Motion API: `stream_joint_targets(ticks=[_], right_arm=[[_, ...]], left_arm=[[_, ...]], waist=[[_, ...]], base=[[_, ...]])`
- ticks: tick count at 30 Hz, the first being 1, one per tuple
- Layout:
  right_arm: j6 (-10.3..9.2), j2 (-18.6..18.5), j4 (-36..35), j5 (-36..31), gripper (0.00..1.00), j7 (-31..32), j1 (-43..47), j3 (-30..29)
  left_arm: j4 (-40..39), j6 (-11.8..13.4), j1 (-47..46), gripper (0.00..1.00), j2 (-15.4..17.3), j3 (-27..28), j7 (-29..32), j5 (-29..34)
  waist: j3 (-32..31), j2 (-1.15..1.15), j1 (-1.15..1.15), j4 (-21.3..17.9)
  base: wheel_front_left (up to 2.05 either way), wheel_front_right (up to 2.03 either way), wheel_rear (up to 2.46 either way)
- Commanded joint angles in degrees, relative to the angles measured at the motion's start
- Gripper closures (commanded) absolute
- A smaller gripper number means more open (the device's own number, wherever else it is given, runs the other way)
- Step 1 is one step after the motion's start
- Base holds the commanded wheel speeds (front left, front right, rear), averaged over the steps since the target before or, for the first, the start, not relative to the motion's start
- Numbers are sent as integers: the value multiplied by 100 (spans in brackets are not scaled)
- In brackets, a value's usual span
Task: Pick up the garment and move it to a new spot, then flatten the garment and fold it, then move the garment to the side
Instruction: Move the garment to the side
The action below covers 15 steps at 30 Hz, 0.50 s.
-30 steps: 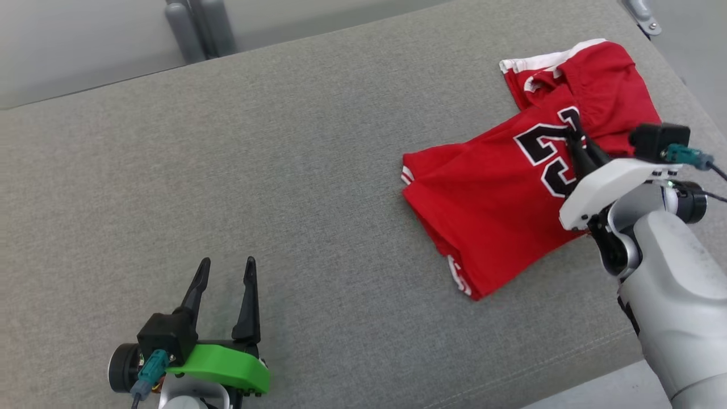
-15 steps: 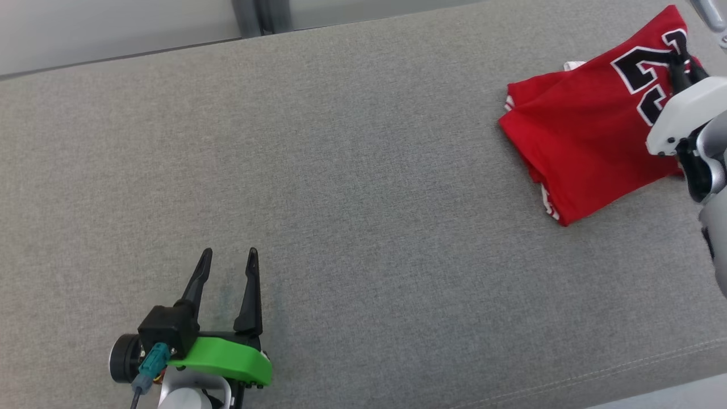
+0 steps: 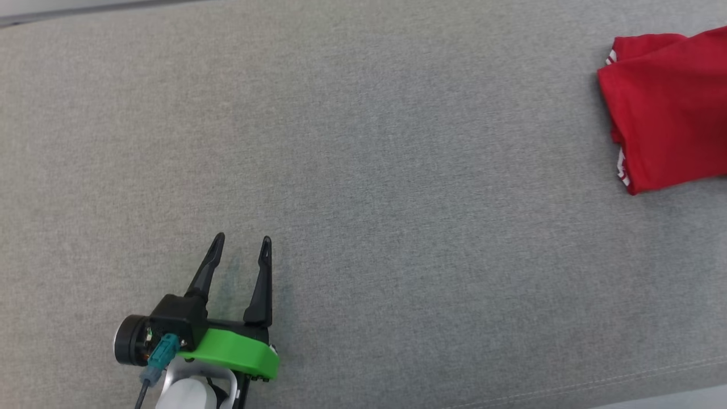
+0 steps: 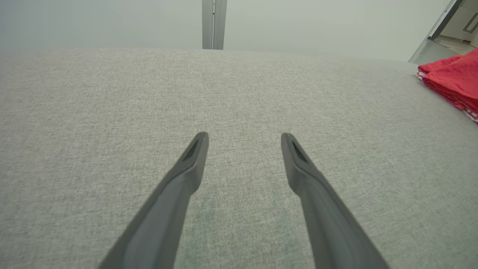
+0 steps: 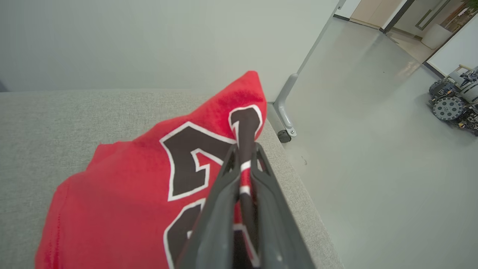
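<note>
At the right edge of the grey cushion, my right gripper pinches the red garment, its bulk lying leftward; my left gripper gapes, well apart.

1. The garment lies on the cushion, at its far right end by the edge.
2. The left gripper hangs over the cushion's near left part, well apart from the garment.
3. A fold of the garment sits between the right gripper's fingers.
4. The floor lies beyond that edge.
</note>
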Motion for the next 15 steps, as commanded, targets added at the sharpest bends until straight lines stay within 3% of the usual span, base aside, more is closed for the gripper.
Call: stream_joint_targets(ticks=[1,11,12,13,14,15], right_arm=[[-6,-152,82,-128,100,-45,-142,-55],[-7,-636,596,-958,100,-304,-284,-880],[-7,-657,624,-1067,79,-340,-284,-987],[-7,-642,640,-1152,45,-365,-291,-1066],[-7,-634,622,-1241,0,-468,-301,-1211],[-7,-613,608,-1331,0,-513,-289,-1290]], left_arm=[[-61,-26,-143,0,69,-6,37,38],[-330,45,-190,0,195,-100,212,126],[-357,51,-182,0,206,-101,222,130],[-370,53,-179,0,213,-105,214,130],[-389,60,-173,0,223,-108,220,132],[-399,65,-172,0,230,-110,228,133]], waist=[[173,0,0,151],[539,0,0,427],[568,0,0,437],[584,0,0,441],[600,0,0,441],[611,0,0,440]], base=[[0,0,0],[0,0,0],[0,0,0],[0,0,0],[0,0,0],[0,0,0]])
